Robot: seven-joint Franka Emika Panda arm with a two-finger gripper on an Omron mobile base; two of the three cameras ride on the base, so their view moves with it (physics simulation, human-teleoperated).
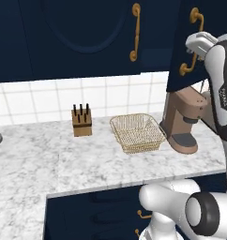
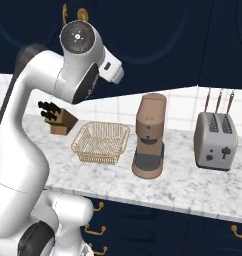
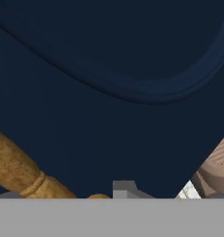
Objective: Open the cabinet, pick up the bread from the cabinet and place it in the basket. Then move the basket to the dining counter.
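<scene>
**Arm at the cabinet door, opening step in hand**

The cabinet [image 1: 87, 37] hangs above the marble counter [image 2: 193, 185], and the right-hand door [image 1: 200, 42] already stands somewhat ajar, swung out over the coffee machine [image 1: 181, 122]. The robot's hand is raised beside that door's brass handle [image 1: 190, 44]; the hand view looks close onto the navy door panel [image 3: 109, 92] with the brass handle [image 3: 21, 171] low at its left. Whether the fingers are open or closed on the handle cannot be told. The basket [image 1: 136, 133] sits on the counter below the cabinet, between the knife block [image 1: 81, 121] and the coffee machine. The bread is presumably inside the cabinet. The door probably needs pulling wider before any reach inside.
</scene>
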